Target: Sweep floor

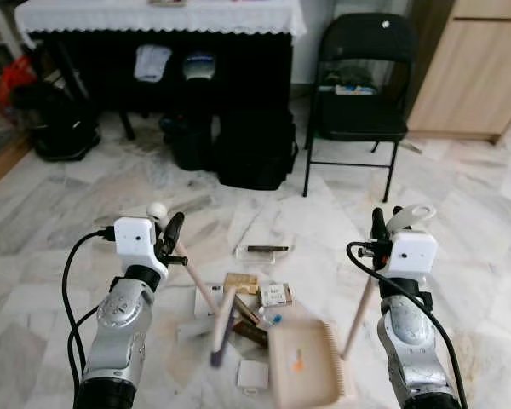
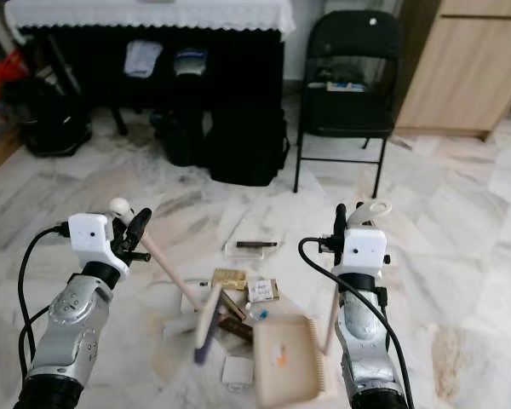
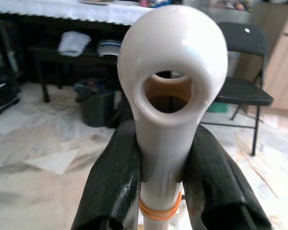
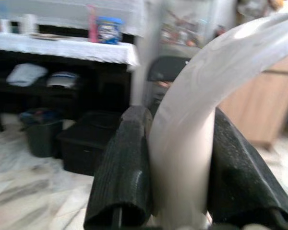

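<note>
From the left eye, the left gripper (image 1: 172, 232) pinches the top of the broom handle (image 1: 196, 277), jaws pressed on both sides of it. The handle slants down to the broom head (image 1: 223, 328), which sits on the marble floor (image 1: 477, 221) just beside the dustpan (image 1: 302, 362). The right gripper (image 1: 380, 223) pinches the dustpan handle (image 1: 358, 315), a pale stick that goes down to the dustpan. A little pile of litter (image 1: 260, 294) lies near the dustpan, between it and the folding chair (image 1: 358, 94). A flat clear box (image 1: 262, 250) lies a bit past the pile, toward the chair.

From the right eye, a dark desk (image 2: 153, 51) with a white lace cloth (image 2: 149, 13) stands well beyond the dustpan, and a black bag (image 2: 247, 145) sits under its edge. A wooden cabinet (image 2: 477, 68) is just beside the chair.

From the left wrist, the two black fingers (image 3: 115, 187) squeeze the white handle just under its round loop end (image 3: 173, 72). An orange band (image 3: 158, 211) wraps the handle between them.

From the right wrist, the picture is blurry. The black fingers (image 4: 127, 177) press on a pale curved handle (image 4: 192, 139), one on each side.
</note>
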Robot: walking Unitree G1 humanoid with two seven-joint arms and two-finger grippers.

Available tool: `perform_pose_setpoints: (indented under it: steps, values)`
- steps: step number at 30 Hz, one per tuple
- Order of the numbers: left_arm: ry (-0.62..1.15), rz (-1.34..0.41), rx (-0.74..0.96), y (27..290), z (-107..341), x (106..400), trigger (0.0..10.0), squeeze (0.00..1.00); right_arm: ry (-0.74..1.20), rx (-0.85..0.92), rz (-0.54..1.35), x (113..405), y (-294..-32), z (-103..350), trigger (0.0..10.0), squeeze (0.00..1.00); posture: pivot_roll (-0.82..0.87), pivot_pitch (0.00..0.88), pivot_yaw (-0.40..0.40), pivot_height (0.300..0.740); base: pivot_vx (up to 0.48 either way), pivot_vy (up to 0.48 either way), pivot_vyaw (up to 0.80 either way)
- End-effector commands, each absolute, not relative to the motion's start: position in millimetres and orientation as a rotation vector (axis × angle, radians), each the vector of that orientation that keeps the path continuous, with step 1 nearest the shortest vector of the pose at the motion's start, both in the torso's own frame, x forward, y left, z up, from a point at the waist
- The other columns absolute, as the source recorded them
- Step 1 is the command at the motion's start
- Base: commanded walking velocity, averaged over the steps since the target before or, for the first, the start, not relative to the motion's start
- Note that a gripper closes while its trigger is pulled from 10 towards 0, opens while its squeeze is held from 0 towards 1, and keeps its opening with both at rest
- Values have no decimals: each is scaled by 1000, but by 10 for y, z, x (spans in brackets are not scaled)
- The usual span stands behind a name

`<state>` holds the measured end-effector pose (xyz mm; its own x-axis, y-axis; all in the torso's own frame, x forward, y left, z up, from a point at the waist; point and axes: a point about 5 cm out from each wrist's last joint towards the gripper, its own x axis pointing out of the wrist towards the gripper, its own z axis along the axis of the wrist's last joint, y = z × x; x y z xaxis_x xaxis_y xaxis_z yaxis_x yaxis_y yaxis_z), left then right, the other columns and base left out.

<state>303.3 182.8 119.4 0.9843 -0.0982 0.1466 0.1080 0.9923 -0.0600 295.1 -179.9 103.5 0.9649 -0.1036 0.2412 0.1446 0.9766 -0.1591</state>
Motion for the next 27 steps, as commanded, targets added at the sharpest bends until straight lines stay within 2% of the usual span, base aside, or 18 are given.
perform_pose_setpoints:
  steps: [1, 11, 17, 27]
  values:
    - [-182, -66, -29, 1948, 1277, 3042, 10000, 0, -248, -163, -129, 2930, -1785, 1054, 10000, 0, -53, 47, 22, 740, 0, 0, 0]
    - [-254, 42, 33, 2184, 1456, 3051, 10000, 0, -209, -156, -128, 2860, -1779, 913, 10000, 0, -49, 34, 22, 740, 0, 0, 0]
    - [-239, 94, 73, 2338, 1435, 3030, 10000, 0, -158, -181, -132, 2831, -1796, 782, 10000, 0, -47, 44, 20, 740, 0, 0, 0]
    - [-193, 102, 83, 2335, 1323, 3026, 10000, 0, -96, -242, -99, 2817, -1783, 605, 10000, 0, -48, 66, 18, 740, 0, 0, 0]
